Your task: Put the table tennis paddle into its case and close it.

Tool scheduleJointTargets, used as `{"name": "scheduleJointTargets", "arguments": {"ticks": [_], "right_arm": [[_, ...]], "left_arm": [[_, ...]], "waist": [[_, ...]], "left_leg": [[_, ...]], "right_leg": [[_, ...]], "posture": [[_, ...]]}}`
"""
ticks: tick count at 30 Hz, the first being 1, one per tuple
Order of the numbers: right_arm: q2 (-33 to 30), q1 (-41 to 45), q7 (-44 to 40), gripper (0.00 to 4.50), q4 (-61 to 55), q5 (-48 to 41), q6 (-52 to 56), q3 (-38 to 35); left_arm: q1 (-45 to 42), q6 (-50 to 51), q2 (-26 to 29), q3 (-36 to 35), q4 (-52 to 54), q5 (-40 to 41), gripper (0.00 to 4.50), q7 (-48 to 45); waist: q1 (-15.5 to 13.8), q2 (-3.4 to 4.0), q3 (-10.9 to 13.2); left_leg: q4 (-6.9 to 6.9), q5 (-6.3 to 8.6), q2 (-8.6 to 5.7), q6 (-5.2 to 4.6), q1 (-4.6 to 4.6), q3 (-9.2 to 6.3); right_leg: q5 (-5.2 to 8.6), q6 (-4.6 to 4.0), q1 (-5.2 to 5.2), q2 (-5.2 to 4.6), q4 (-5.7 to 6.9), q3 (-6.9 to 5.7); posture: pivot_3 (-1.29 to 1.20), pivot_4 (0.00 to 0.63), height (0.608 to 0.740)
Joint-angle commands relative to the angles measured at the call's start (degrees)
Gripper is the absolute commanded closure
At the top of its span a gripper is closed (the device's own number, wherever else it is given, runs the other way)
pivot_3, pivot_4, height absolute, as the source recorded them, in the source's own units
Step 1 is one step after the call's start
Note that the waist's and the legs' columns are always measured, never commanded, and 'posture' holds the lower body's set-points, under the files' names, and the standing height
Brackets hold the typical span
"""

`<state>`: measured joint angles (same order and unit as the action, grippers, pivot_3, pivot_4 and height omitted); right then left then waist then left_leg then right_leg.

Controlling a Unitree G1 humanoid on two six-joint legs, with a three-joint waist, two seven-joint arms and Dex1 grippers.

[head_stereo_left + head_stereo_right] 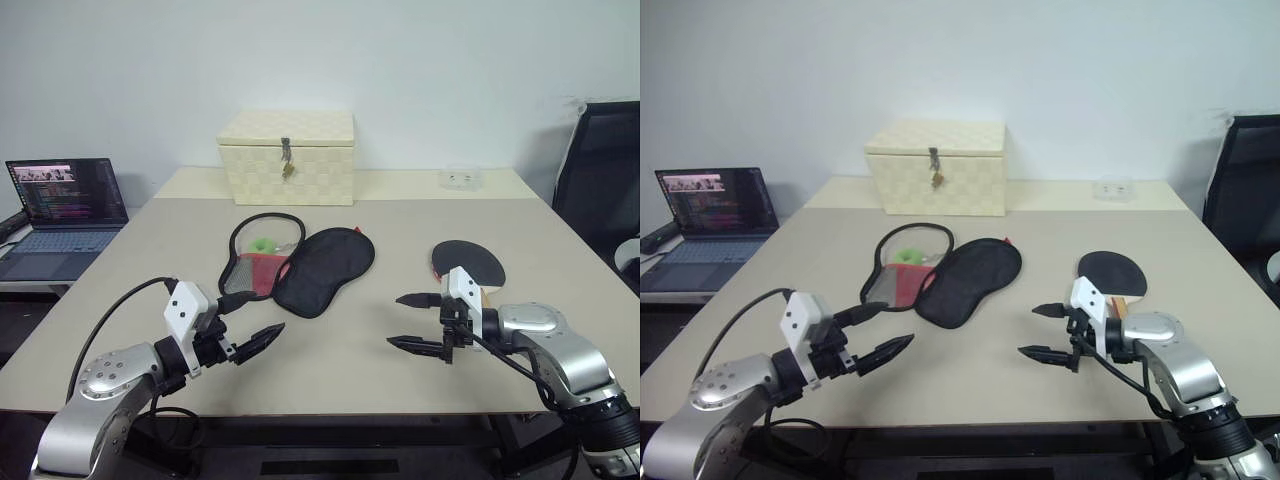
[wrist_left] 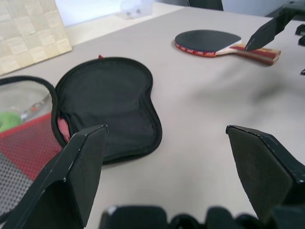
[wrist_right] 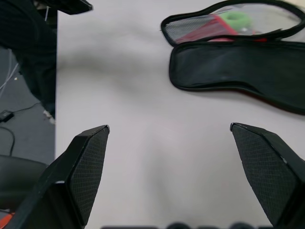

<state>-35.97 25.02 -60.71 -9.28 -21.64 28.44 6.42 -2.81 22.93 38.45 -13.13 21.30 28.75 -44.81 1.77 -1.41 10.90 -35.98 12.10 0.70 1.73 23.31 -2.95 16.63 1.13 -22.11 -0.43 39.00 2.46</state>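
Two tools, left tool [image 1: 248, 322] and right tool [image 1: 413, 322], spread empty; table tennis paddle [image 1: 468, 262] at three o'clock of the case [image 1: 300, 262] looks light, stiff; grip its handle.

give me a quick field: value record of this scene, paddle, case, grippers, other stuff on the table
paddle: table tennis paddle lies flat on the table, black face up, on the robot's right, outside the case
case: case lies unzipped and spread open near the table's middle, green tag inside
left gripper: left gripper open, empty, above the table's near edge, short of the case
right gripper: right gripper open, empty, beside the paddle's handle, pointing left
other: cream woven box at the far edge; laptop on a side surface to the left; black chair on the right
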Motion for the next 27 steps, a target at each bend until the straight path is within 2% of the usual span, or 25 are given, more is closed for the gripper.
{"name": "scheduleJointTargets", "arguments": {"ticks": [1,7,12,15,20,22,27], "right_arm": [[-1.5,-0.2,0.6,0.01,-3.1,0.9,0.7,0.9],[2.4,2.0,6.9,0.01,-3.7,0.6,4.9,0.0],[12.2,7.0,19.3,0.01,-1.8,-1.5,17.4,-2.0],[18.1,8.8,24.1,0.01,-0.5,-1.9,20.7,-1.7],[28.6,15.5,36.6,0.01,15.7,4.8,22.0,0.4],[31.0,17.6,38.4,0.01,20.3,6.0,20.2,0.2],[34.7,22.5,40.6,0.01,31.1,7.4,16.3,-1.3]], "left_arm": [[-1.4,-3.5,-0.2,0.2,-2.6,-1.8,0.15,-0.5],[-5.8,-5.8,-0.5,0.8,-7.6,-2.3,0.15,-1.8],[-8.4,-9.1,2.1,-0.5,-13.1,-3.8,0.15,-4.8],[-8.7,-9.5,3.5,-2.0,-14.0,-2.8,0.15,-6.3],[-5.8,-4.6,8.2,-4.9,-12.8,1.0,0.15,-10.8],[-5.2,-3.7,9.3,-5.6,-12.4,1.9,0.15,-12.1],[-4.6,5.5,12.4,-8.7,-7.5,11.0,0.15,-15.6]], "waist": [[0.0,0.00,0.0],[0.0,0.00,0.0],[0.3,0.00,0.0],[0.2,-0.01,0.0],[0.6,-0.07,0.0],[0.6,-0.06,0.0],[0.5,-0.06,0.0]], "left_leg": [[0.00,0.00,0.00,0.00,0.00,0.00],[-0.05,-0.01,-0.01,0.00,-0.01,0.04],[-0.01,-0.01,0.06,0.00,-0.03,0.01],[0.00,-0.01,0.06,0.01,0.01,-0.02],[0.02,0.00,0.01,0.00,0.06,-0.03],[0.04,0.00,0.03,0.01,0.06,-0.02],[0.06,0.00,-0.01,0.01,0.14,-0.03]], "right_leg": [[0.00,0.00,0.00,0.00,0.00,0.00],[0.00,0.01,0.02,0.00,0.00,-0.03],[-0.03,-0.04,-0.07,0.06,0.07,0.04],[-0.04,-0.06,-0.09,0.07,0.07,-0.01],[-0.04,-0.06,-0.18,-0.04,0.08,-0.01],[-0.04,-0.07,-0.19,0.01,0.09,-0.03],[-0.04,-0.07,-0.21,-0.01,0.03,-0.08]], "posture": [[0.00,0.150,0.740],[0.00,0.150,0.740],[0.00,0.150,0.740],[0.00,0.150,0.740],[0.00,0.150,0.740],[0.00,0.150,0.740],[0.00,0.150,0.740]]}}
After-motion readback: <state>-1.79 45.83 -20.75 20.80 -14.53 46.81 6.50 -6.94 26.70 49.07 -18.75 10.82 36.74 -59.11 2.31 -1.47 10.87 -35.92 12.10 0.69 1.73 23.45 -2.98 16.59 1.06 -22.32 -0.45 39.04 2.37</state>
